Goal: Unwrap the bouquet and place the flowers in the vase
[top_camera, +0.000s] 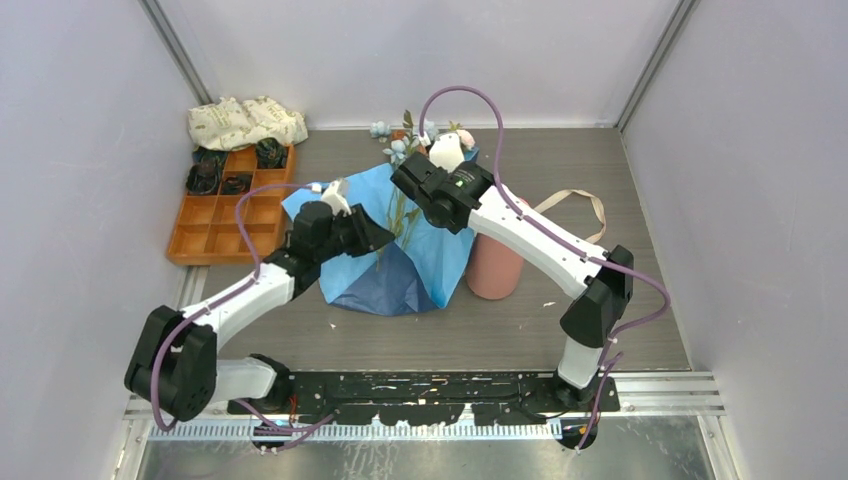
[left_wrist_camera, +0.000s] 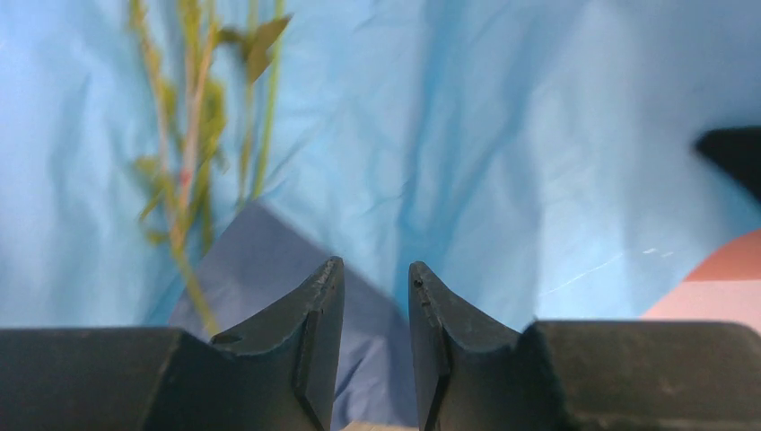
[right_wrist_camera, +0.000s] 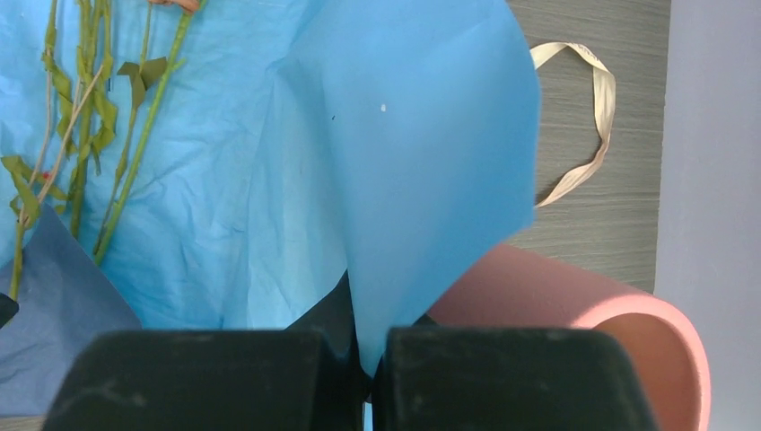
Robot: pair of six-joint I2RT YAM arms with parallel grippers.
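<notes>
The right hand (right_wrist_camera: 368,359) is clamped shut on a raised flap of the light blue paper (right_wrist_camera: 422,135), its wrist bent down over the middle of the desk (top_camera: 600,180) and its forearm reaching in from the right, passing above the vase (right_wrist_camera: 556,296). The left hand (left_wrist_camera: 375,274) points across from the left, low over the same sheet, its fingers a narrow gap apart with nothing between them; under them a corner of the dark blue paper (left_wrist_camera: 269,260) shows. The flowers (top_camera: 400,140) lie on the opened wrapping, green stems toward the arms and blooms at the far edge. The pink vase is just beside the paper's right edge, standing upright. A beige ribbon (right_wrist_camera: 592,99) lies loose behind it. At far left are an orange tray (top_camera: 215,225) and a cream cloth (top_camera: 245,122)
</notes>
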